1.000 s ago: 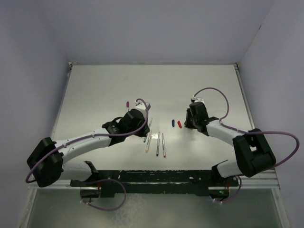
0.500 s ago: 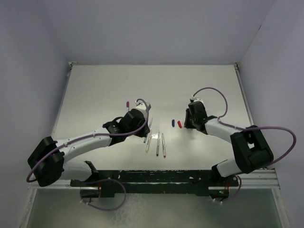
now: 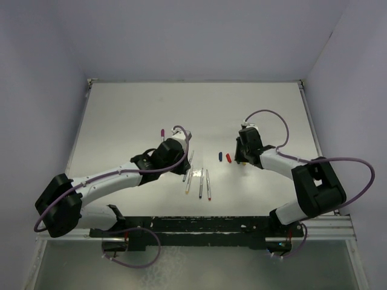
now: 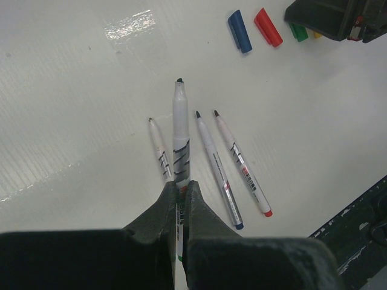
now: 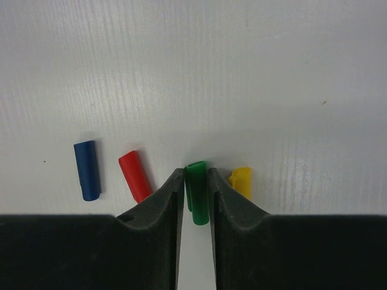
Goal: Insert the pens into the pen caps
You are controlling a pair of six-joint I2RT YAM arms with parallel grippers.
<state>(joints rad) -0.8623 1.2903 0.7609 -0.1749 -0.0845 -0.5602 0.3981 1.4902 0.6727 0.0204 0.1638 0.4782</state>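
Top view: the left gripper (image 3: 181, 158) sits well left of the red cap (image 3: 228, 157). The right gripper (image 3: 240, 158) is just right of it.

Left wrist: the jaws are clamped on an uncapped marker pen (image 4: 179, 130). Three loose pens (image 4: 217, 172) lie on the near side of the red cap.

Right wrist: the fingers pinch the green cap (image 5: 196, 193) just right of the red cap. The yellow cap (image 5: 241, 181) lies beyond.

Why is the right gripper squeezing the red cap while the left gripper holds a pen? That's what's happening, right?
Not quite. The right gripper has the green cap between its fingers, not the red one. The red cap lies loose just beside it. The right wrist view shows this. The rest is right: the left gripper holds a pen.
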